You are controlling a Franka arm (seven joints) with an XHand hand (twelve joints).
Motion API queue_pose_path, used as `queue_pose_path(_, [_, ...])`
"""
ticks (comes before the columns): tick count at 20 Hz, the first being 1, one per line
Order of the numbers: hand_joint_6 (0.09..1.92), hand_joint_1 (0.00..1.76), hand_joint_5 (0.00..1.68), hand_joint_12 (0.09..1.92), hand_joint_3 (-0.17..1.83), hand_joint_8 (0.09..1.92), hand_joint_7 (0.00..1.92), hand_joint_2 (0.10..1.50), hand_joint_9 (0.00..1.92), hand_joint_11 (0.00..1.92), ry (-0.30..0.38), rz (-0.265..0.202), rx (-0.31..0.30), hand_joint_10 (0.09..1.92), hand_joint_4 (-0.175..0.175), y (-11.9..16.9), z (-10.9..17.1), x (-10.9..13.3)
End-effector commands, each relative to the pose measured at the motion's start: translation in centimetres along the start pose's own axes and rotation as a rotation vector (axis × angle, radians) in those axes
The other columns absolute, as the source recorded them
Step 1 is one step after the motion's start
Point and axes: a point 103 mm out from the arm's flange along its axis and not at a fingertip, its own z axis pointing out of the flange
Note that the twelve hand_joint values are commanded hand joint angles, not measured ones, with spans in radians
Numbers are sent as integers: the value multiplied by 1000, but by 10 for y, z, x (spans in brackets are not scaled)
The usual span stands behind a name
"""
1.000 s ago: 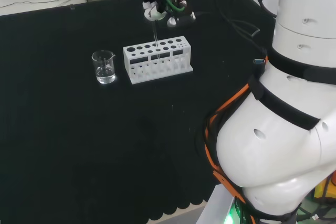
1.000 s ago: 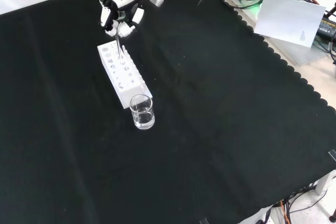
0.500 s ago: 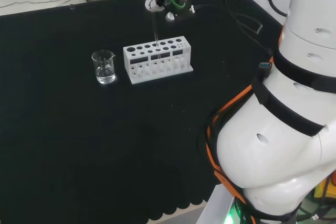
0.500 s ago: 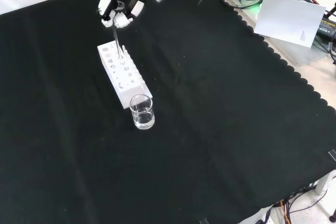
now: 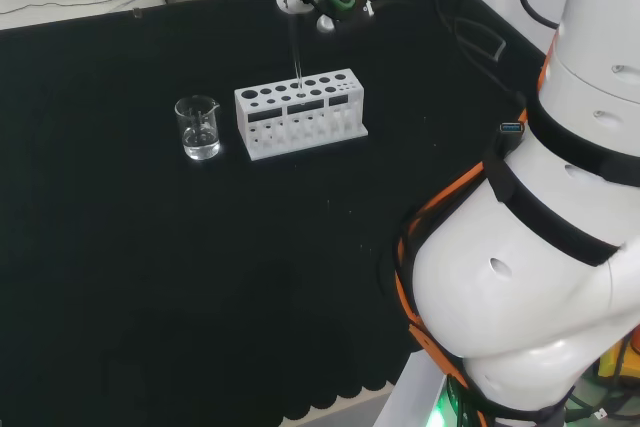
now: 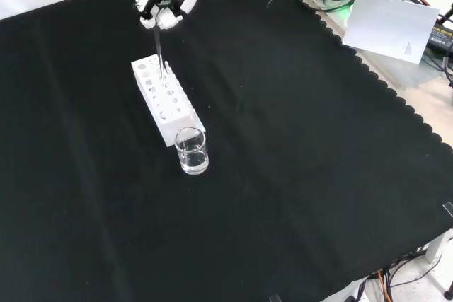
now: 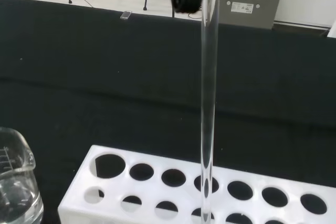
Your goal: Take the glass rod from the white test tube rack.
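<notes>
While its lower end sits in a hole of the white rack [image 6: 164, 99], the glass rod [image 6: 161, 51] hangs pinched in the hand [image 6: 161, 12].

head behind, front opposite, wrist close

Bright even room light, soft shadows, w/ wrist-view top blurred.

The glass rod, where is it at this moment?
In the front view the glass rod hangs upright from the hand, its lower end still in a hole of the white test tube rack, beyond the beaker.
</notes>
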Motion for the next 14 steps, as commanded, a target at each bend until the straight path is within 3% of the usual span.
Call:
queue_pose_path(1, [759, 1282, 1029, 1039, 569, 1339, 1043, 827, 1665, 1606, -12, -17, -44, 1056, -175, -18, -37, 7])
queue_pose_path(14, [737, 1284, 1047, 1035, 587, 1329, 1052, 812, 1668, 1609, 9, -57, -95, 1046, -175, -30, -70, 12])
